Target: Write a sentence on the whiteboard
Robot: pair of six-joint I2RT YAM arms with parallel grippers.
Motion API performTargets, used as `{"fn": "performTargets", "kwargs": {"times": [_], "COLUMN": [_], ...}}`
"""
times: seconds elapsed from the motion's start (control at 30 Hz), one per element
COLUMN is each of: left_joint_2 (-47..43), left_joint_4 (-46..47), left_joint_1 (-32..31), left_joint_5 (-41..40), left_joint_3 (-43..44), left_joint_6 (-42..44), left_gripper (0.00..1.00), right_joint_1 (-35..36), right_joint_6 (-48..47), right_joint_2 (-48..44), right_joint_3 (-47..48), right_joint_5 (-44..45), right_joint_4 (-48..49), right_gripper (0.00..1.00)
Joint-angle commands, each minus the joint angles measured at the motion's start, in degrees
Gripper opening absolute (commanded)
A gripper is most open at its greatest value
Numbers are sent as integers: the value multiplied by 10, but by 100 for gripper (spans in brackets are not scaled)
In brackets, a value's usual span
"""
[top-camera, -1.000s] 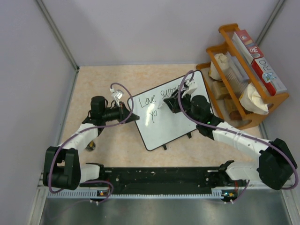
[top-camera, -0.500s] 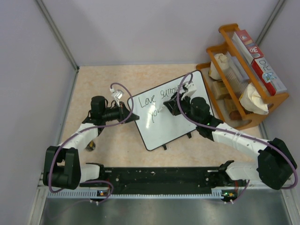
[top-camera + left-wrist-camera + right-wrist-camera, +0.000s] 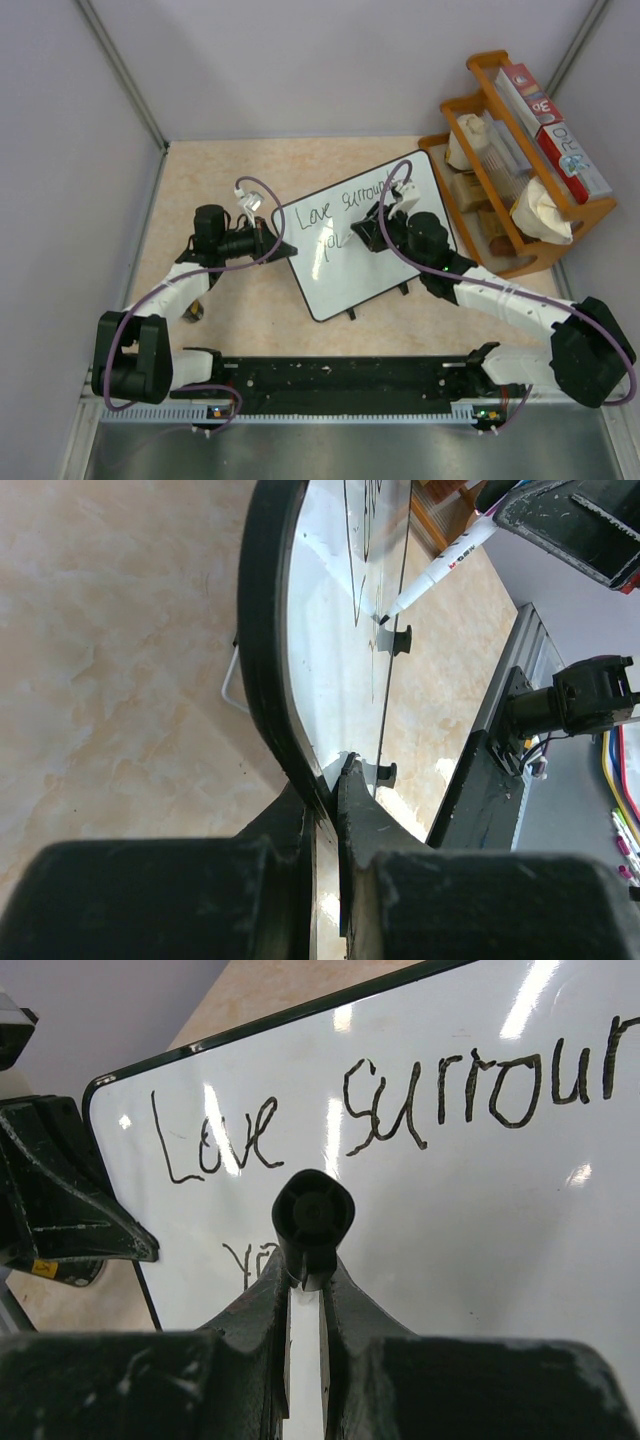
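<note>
A: Where's the board (image 3: 350, 270)?
B: Middle of the tabletop (image 3: 220, 180), turned diagonal. Feet are on the long edge nearer the arm bases. Far-right corner is just beside a wooden rack (image 3: 600, 208) holding boxes.
A: Left side?
B: Left fingers (image 3: 365, 815) are clenched on the board's left short edge, black frame pinched between them.
A: Right?
B: Right fingers (image 3: 355, 1330) are clamped on a marker (image 3: 440, 568) with a white barrel. Its black back end faces the wrist cam. The tip touches the board on the second line of writing.
A: Text on it?
B: Line one reads "Love surround"; the top view hides anything further behind the right arm. Line two reads "yo" and part of a "u", with the marker right at it.
A: Board flat or lifted?
B: Can't tell. The left wrist cam only sees it at a steep slant.
</note>
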Motion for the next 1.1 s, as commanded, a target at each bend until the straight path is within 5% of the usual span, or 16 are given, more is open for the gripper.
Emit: {"fn": "performTargets", "kwargs": {"times": [0.0, 0.5, 1.07], "left_joint_2": [14, 14, 16], "left_joint_4": [-24, -24, -24], "left_joint_1": [-15, -16, -16], "left_joint_5": [-76, -78, -79], "left_joint_3": [-14, -15, -15], "left_joint_6": [155, 155, 155], "left_gripper": [0, 0, 0], "right_joint_1": [-5, -11, -11], "right_joint_6": [-13, -14, -15], "right_joint_2": [-8, 11, 9], "right_joint_3": [13, 83, 28], "right_joint_5": [45, 47, 31], "right_joint_4": [-17, -17, -32], "right_gripper": [0, 0, 0]}}
